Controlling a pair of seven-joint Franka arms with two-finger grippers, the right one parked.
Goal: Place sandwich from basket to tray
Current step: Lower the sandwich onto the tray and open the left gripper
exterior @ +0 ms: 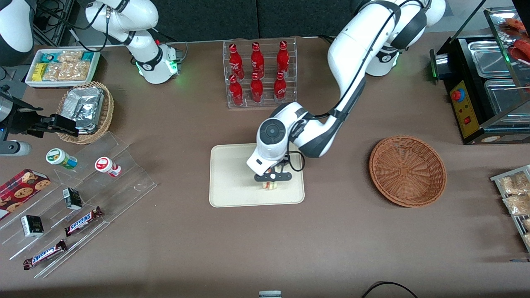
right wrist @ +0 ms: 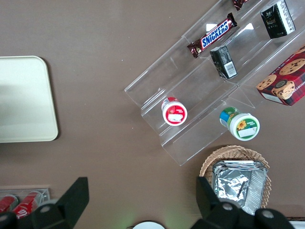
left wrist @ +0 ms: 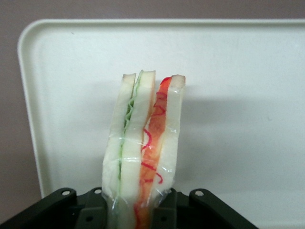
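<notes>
My fingers (exterior: 271, 181) pinch the one sandwich (left wrist: 143, 148) upright over the single tray (exterior: 232, 182); the reddish-brown basket (exterior: 408, 170) on the right holds nothing.

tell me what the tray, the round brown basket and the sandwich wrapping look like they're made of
The tray looks like smooth matte cream plastic: moulded rounded corners and a low rim. The basket seems to be woven wicker, reddish brown, with a visible weave. The sandwich, held in the claw over the tray, appears wrapped in clear film: it shows glossy creases over the bread.
</notes>
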